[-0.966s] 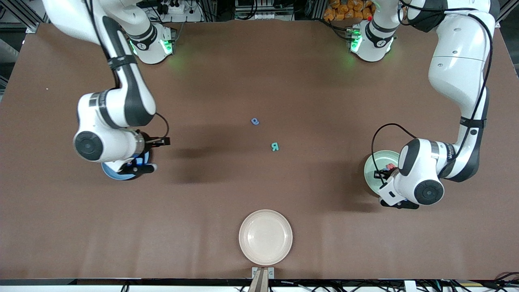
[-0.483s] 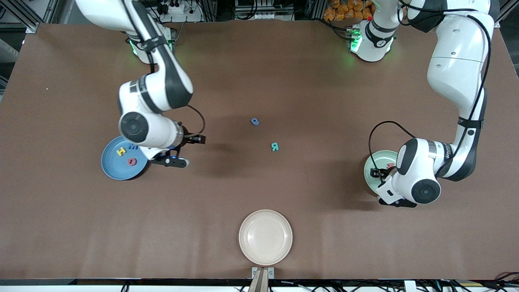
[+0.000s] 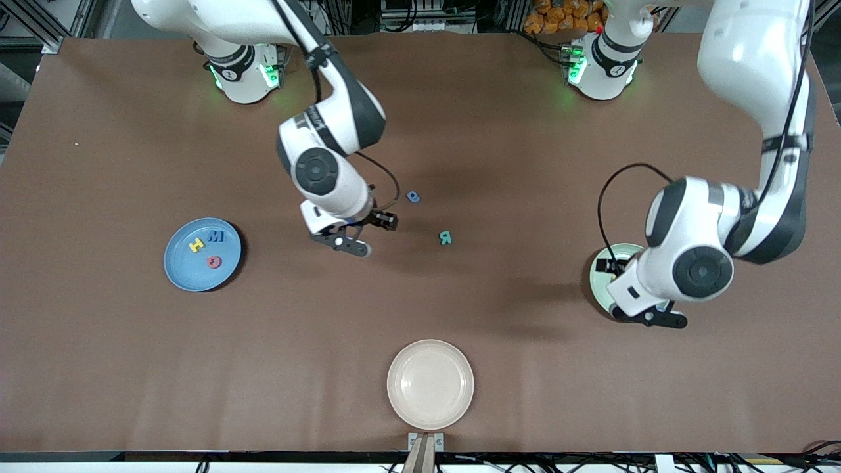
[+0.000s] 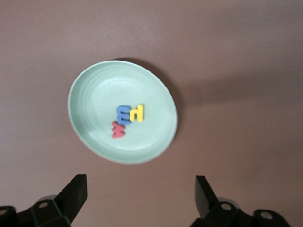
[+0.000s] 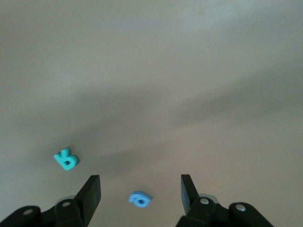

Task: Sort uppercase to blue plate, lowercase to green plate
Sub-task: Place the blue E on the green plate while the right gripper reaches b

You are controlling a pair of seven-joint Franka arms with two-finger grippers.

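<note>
The right gripper (image 3: 360, 231), jaws apart and empty, hung beside the small green foam capital R (image 3: 446, 238), with the small blue foam lowercase a (image 3: 412, 196) close by — risking the wrong pick. The left gripper (image 3: 634, 289) hung over the round pale-green plate (image 3: 601, 276), jaws wide, empty.

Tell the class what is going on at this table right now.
Two robot arms are sorting foam letters. The blue plate holds three capitals, the green plate three lowercase letters. The left pincer hangs open and empty over the green plate. The right pincer, open, is over the table by the green R and blue a, both unsorted.
</note>
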